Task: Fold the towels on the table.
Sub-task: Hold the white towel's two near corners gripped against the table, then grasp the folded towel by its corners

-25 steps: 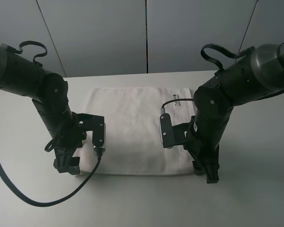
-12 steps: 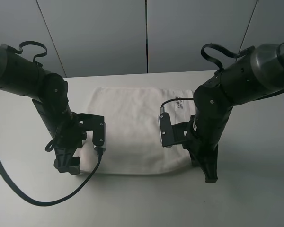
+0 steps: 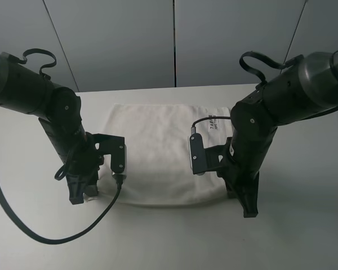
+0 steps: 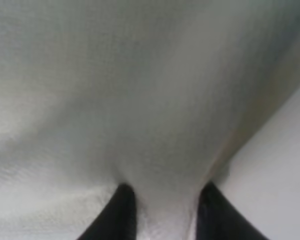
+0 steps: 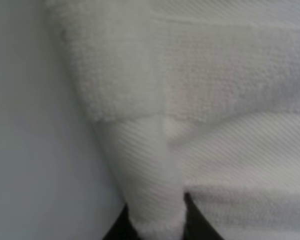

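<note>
Two near corners of your soft white terry towel [image 3: 158,152], left gripper [image 4: 165,200] clamped on one, right gripper [image 5: 155,220] clamped on the woven band [image 5: 240,145] (dark-printed label [image 3: 217,124] nearby), plain white matte table [image 3: 304,236] beneath.

I see the towel [image 3: 158,152] as nubby white terry, its band [image 5: 240,145] finely ribbed, table [image 3: 304,236] smooth matt white.

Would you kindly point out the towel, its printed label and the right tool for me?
towel [image 3: 158,146]: exterior high view, middle of the cloth.
label [image 3: 217,124]: exterior high view, on its dark print.
right tool [image 5: 157,224]: right wrist view, midway between its fingertips, where cloth is pinched.
</note>
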